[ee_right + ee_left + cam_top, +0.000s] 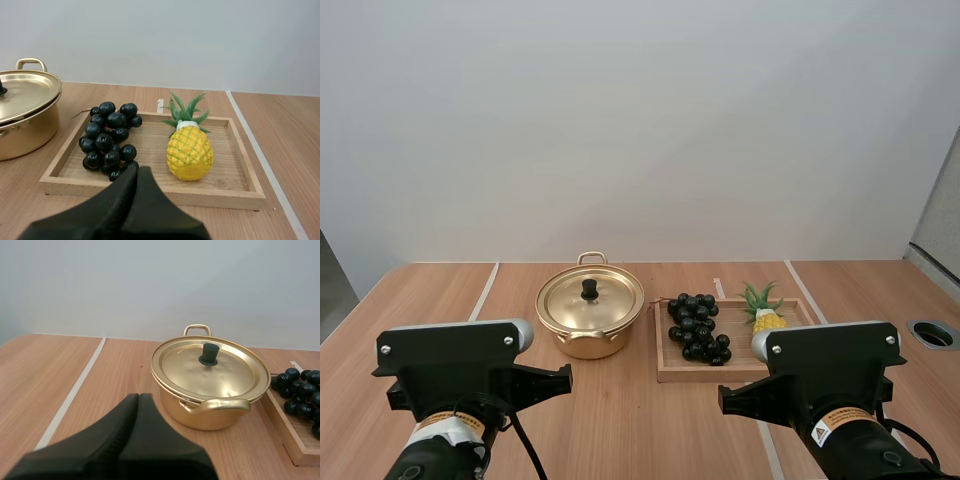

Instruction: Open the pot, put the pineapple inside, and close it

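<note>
Start: lid (pixel 225 375) seated on pot (pixel 200 415), left tool (pixel 137 397) and right tool (pixel 137 170) both pressed together. Next: spreading left, pinching knob (pixel 209 354), lifting clear.

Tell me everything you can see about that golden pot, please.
The pot looks like shiny gold-coloured metal, round and shallow, with a loop handle on each side. Its lid is on, slightly dented, topped by a small black knob. It stands upright on the wooden table, close beside the tray; nothing grips it.
</note>
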